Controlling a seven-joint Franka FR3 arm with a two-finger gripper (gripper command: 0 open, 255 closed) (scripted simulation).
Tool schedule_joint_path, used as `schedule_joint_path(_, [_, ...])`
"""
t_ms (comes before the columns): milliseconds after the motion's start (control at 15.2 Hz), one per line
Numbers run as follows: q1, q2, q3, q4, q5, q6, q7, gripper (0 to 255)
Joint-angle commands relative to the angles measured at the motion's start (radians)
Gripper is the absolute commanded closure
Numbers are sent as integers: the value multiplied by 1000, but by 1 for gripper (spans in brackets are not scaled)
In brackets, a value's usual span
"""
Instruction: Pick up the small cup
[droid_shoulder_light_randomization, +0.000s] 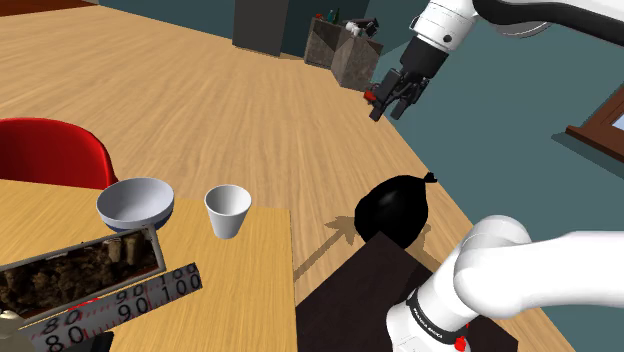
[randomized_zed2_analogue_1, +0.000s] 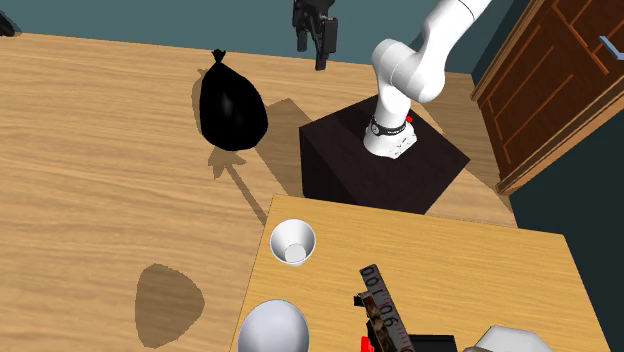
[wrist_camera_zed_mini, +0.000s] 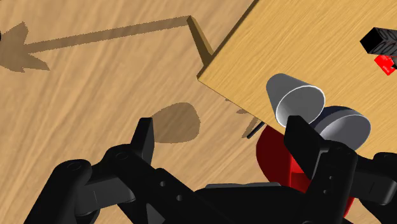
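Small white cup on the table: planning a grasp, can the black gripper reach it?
Probably yes: the small white cup stands upright, clear of the grey bowl, nothing above it; the open black gripper hangs high, unobstructed.

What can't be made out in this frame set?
- Grey bowl: second exterior view, cut off by the bottom edge; wrist view, partly behind the gripper.
- Red chair: shoulder view, lower part behind the table.
- Numbered strip: shoulder view, cut off at the lower left.
- Clutter on the far cabinet: shoulder view, too small to name.
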Motion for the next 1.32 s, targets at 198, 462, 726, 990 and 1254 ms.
schedule_joint_path(198, [15, 59, 16, -37, 27, 81, 17, 0])
schedule_joint_path(462, [37, 153, 37, -70, 63, 190, 35, 0])
schedule_joint_path(726, [60, 262, 58, -83, 99, 296, 49, 0])
schedule_joint_path(990, [84, 385, 78, -77, 136, 396, 58, 0])
schedule_joint_path(1254, [107, 518, 98, -50, 173, 488, 63, 0])
